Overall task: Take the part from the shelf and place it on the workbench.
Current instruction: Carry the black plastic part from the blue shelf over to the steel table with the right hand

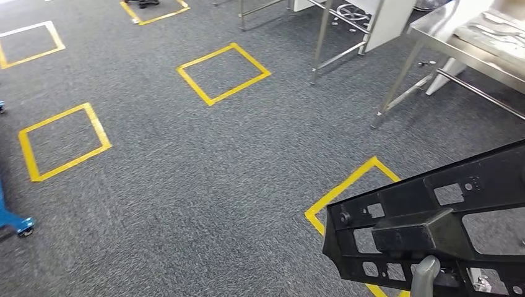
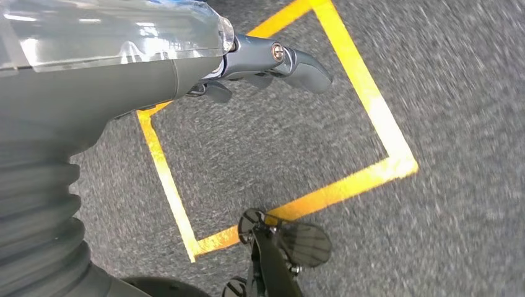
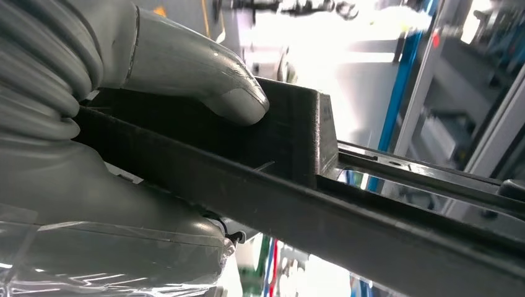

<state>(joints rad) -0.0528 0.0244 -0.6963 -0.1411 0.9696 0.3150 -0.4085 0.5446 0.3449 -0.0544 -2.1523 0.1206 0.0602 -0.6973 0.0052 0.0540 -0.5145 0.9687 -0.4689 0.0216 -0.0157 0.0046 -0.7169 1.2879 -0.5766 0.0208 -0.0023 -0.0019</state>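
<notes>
Below my hands is a grey carpet floor (image 1: 204, 179). Yellow tape squares are stuck on it. One yellow square (image 1: 347, 192) lies right under the thing I carry. Another square (image 1: 223, 73) is farther ahead of my fingers, and one more (image 1: 62, 141) is off to my left. A shiny metal workbench (image 1: 461, 46) stands on the floor, ahead on my right.

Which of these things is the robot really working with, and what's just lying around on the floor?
For the job:
black part, gripped by the right hand
steel workbench

Just there:
yellow tape squares
grey carpet
blue wheeled base
left hand, holding nothing
</notes>
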